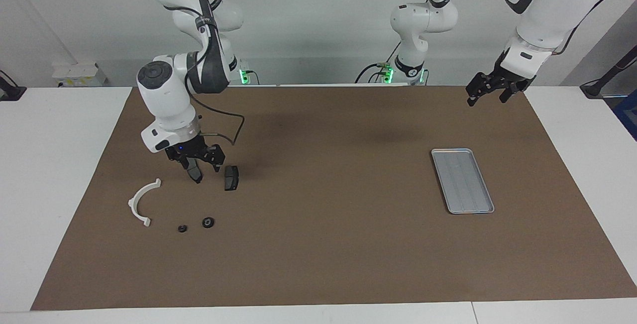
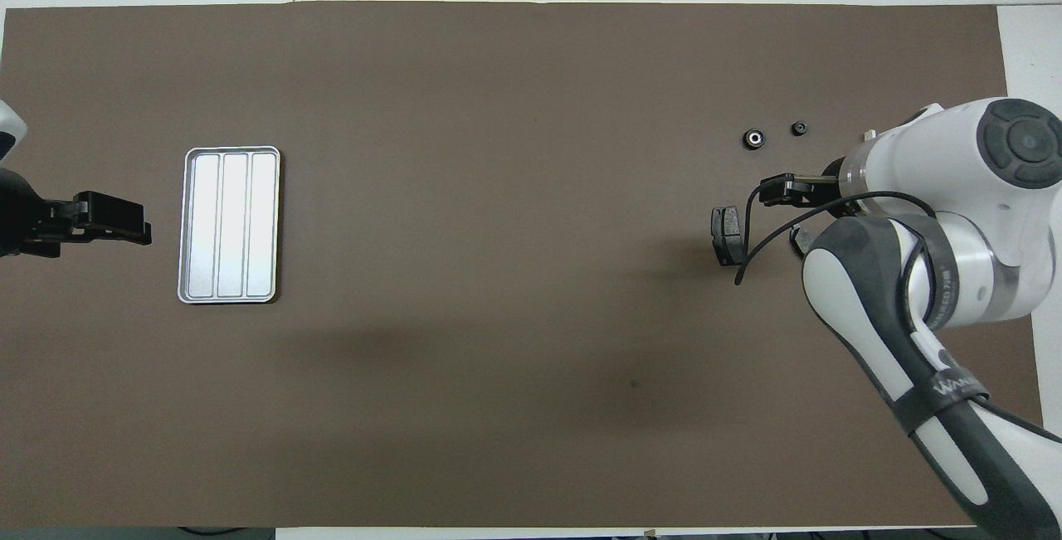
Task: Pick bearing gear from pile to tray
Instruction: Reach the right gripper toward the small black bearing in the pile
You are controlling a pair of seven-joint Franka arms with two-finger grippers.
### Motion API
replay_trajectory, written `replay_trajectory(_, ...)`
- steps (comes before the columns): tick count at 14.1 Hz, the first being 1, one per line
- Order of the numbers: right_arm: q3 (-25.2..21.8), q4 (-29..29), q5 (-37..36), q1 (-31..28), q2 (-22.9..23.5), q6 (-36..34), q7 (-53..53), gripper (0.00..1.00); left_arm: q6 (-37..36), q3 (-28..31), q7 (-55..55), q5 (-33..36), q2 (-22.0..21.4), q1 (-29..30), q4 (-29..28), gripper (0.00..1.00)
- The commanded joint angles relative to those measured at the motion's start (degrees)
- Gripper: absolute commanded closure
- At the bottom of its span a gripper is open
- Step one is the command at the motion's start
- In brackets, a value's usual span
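- The right arm's black two-finger tool (image 1: 199, 162) hangs low over the two dark grey brake pads (image 1: 231, 178), its fingers apart and empty.
- The bearing gear, a small black round piece with a pale centre (image 1: 208, 222), lies on the brown mat farther from the robots than that tool, past the pads; a smaller black round piece (image 1: 182, 228) sits just beside it.
- The white half-ring plastic bracket (image 1: 142, 202) curves beside both, toward the right arm's end of the table.
- The right arm is by far the nearer one; the left arm's tool (image 1: 490, 90), fingers apart, waits over the mat's edge.
- The flat light-grey ribbed metal tray (image 1: 463, 180) lies well apart, toward the left arm's end, with bare brown mat (image 1: 328, 204) between.
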Motion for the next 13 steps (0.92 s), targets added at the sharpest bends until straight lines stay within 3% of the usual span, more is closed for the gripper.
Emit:
replay_trajectory(1,0.3,0.8,1.0,2.1,3.1,2.8,6.8,0.0,0.7,0.1,-0.1,0.2,-1.0,-0.2,-0.9,0.0)
replay_trajectory(6,0.2,7.3,-0.1,3.1,7.9,2.9,10.2,0.0,0.7,0.1,-0.1,0.2,-1.0,-0.2,-0.9,0.0)
replay_trajectory(13,-0.1,18.2,-2.5,1.0,20.1,4.8,12.5,0.0,0.7,0.1,-0.1,0.2,-1.0,-0.2,-0.9,0.0)
